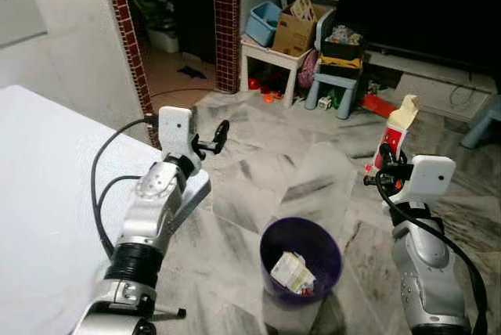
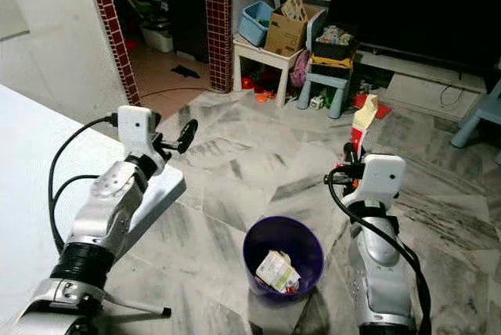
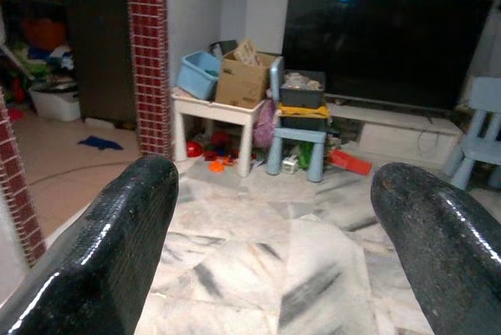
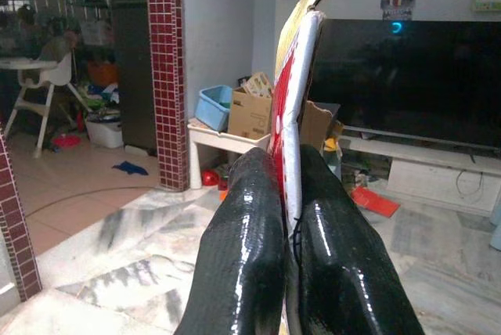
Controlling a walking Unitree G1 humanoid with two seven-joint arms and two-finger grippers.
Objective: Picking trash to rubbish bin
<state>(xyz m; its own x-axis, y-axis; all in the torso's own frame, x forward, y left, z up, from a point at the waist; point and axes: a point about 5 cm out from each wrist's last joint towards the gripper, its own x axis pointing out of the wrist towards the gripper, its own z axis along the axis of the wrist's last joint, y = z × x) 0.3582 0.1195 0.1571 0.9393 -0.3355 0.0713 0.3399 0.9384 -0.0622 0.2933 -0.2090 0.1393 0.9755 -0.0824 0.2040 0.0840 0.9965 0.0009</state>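
Room: grey-veined marble floor (image 1: pixel 258 171), red-tiled pillar (image 1: pixel 227 22) beside a dark doorway, large black television (image 3: pixel 383 45) on a low stand against the far wall. Furnishings by that wall: small white table (image 1: pixel 266 57) carrying a blue tub (image 1: pixel 262 20) and a cardboard box (image 1: pixel 296 28); pale blue stool (image 1: pixel 333 84) stacked with clutter. White counter (image 1: pixel 47 194) stood at the robot's left, its corner reaching towards the floor's middle. Purple rubbish bin (image 1: pixel 301 261) stood on the floor between the two arms, holding a crumpled carton piece (image 1: pixel 291 272). Right gripper (image 1: pixel 387 155) was raised to the right of and above the bin, fingers pressed together on a flattened red-and-white carton (image 1: pixel 398 127), held upright. Left gripper (image 1: pixel 217 138) was raised off the counter's corner, fingers spread apart, holding nothing.
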